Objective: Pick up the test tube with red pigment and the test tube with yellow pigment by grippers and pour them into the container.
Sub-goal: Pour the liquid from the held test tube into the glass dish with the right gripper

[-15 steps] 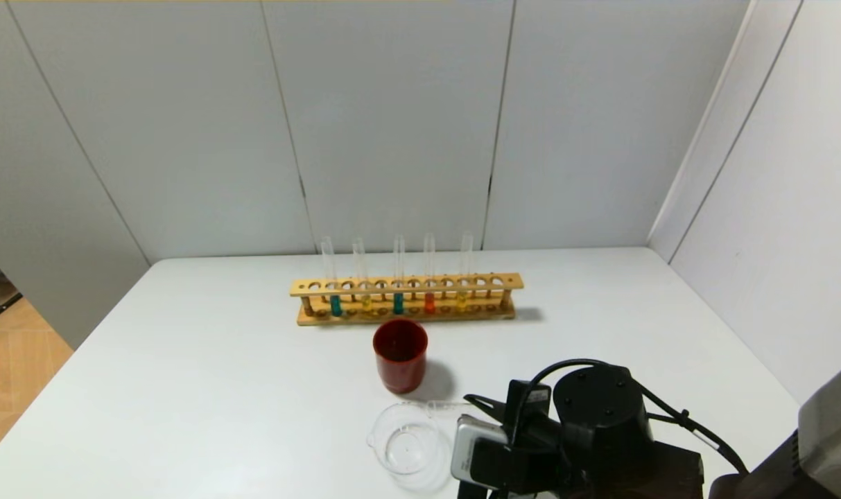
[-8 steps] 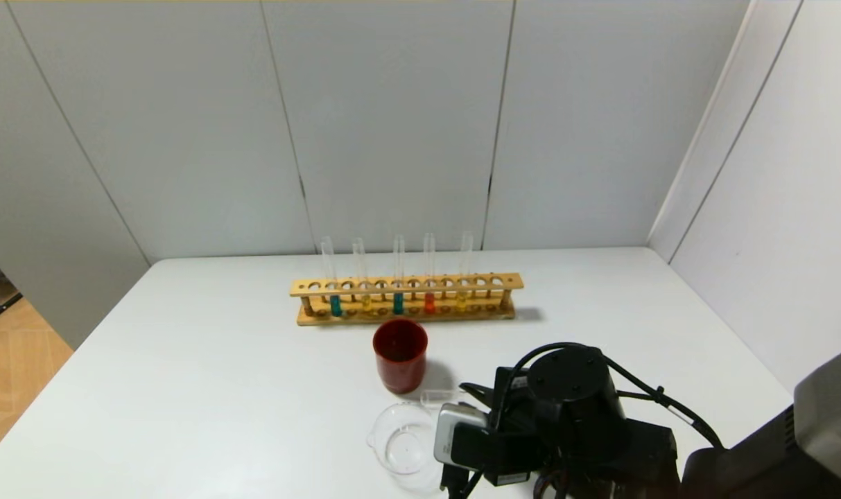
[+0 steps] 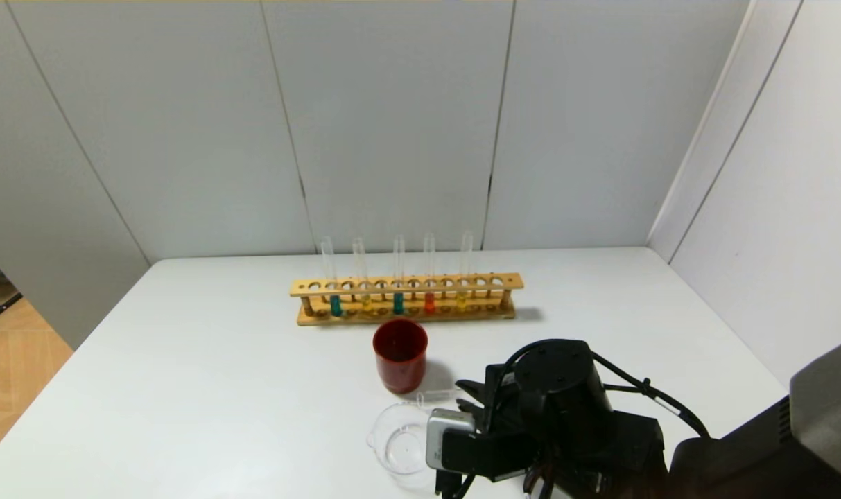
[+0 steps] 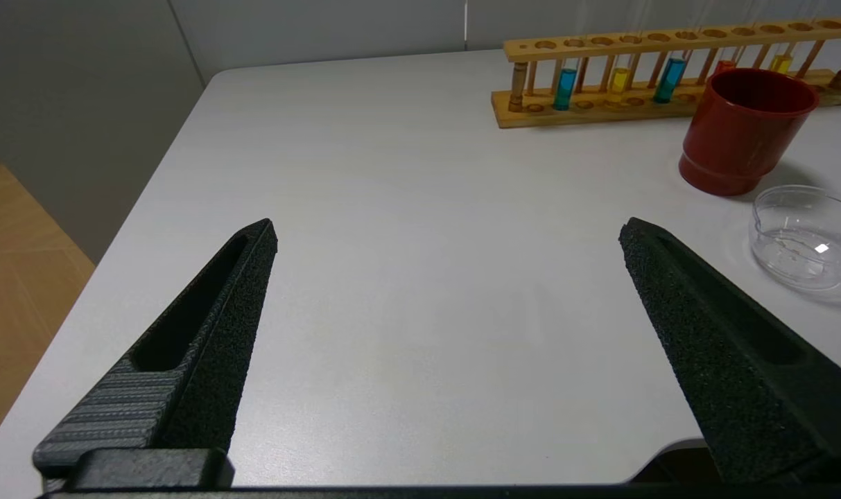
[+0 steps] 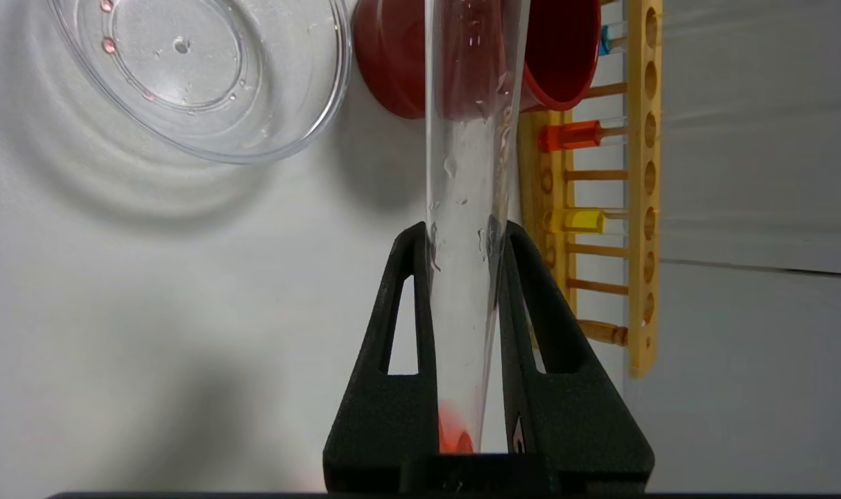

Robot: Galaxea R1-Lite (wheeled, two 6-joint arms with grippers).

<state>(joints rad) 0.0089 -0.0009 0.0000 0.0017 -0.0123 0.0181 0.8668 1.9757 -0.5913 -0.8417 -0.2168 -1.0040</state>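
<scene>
- Red-pigment test tube (image 5: pixel 465 208), a slender clear glass tube, is clamped crosswise in the right gripper (image 5: pixel 462 235). The black fingers are shut on it near the round end. Only a red smear is left at that end, with wet streaks along the wall.
- Changed over the last second: the right arm has slid left and a bit forward, carrying the tube's mouth closer to the low clear glass beaker (image 3: pixel 385 418). The grip has not changed.
- The tube lies about level, with its mouth near the beaker's far rim, beside the dark-red opaque cup (image 3: pixel 400 353).
- The beaker shows a few pinkish droplets, so the red pour looks mostly done.
- Yellow-pigment test tube (image 3: pixel 461 301) stands upright in the wooden rack (image 3: pixel 406 284), untouched and likely next. A red-orange tube (image 3: pixel 429 303) is also racked.
- Left gripper (image 4: pixel 448 232) hangs idle over the white table (image 3: pixel 219 360), its fingers spread wide and holding nothing.
</scene>
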